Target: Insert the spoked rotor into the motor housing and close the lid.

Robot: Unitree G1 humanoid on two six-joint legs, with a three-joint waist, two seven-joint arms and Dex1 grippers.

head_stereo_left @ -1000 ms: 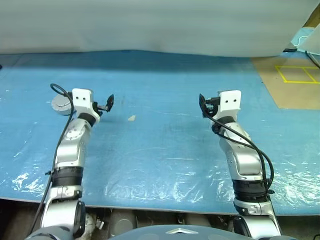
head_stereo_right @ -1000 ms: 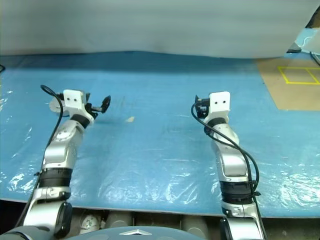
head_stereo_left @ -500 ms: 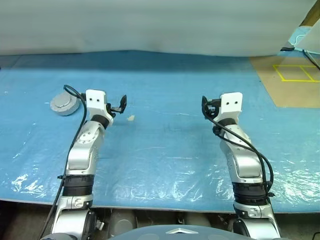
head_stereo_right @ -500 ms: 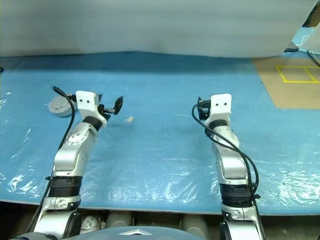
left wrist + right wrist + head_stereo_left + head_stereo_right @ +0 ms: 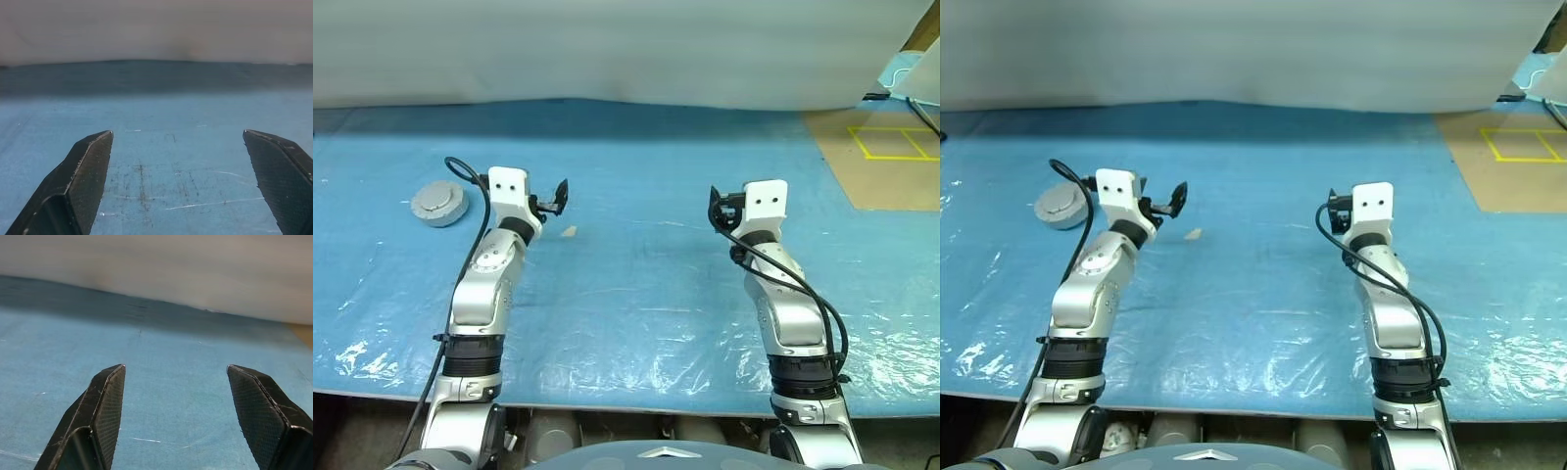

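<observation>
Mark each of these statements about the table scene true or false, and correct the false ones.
1. The left gripper is shut on the grey disc. False: its fingers stand wide apart, holding nothing.
2. A round silvery-grey disc lies on the blue sheet, out to the left of the left arm. True.
3. The right gripper is open with nothing between its fingers. True.
4. The disc lies between the two arms. False: it lies beyond the left arm's outer side.
5. A small pale scrap lies on the sheet near the left gripper. True.
</observation>
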